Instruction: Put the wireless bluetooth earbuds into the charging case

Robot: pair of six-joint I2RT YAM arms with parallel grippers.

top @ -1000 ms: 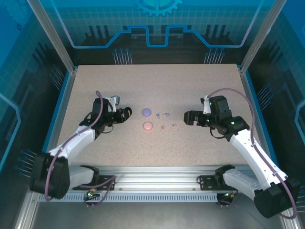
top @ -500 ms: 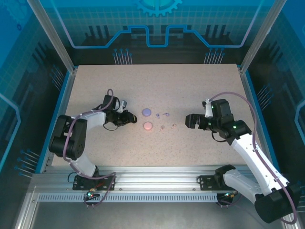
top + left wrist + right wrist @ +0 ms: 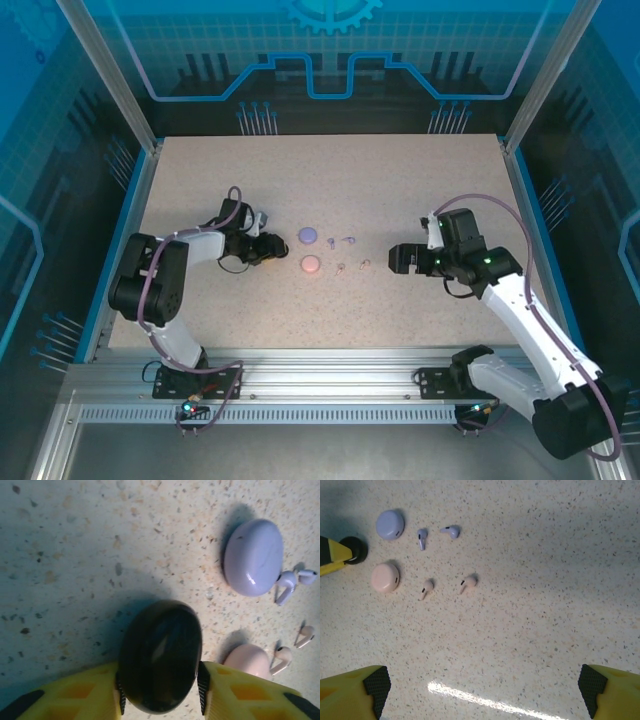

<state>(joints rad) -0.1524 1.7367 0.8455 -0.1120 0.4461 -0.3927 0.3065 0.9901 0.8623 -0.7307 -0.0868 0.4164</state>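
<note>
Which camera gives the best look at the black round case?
The left wrist view: the black case sits large and close, between the left end effector's yellow fingers. The top external view loses it against the black gripper; the right wrist view catches it small at the left edge.

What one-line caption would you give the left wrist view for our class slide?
Left gripper lets go of the black case; beyond it lie the lilac case, pink case and loose earbuds.
</note>
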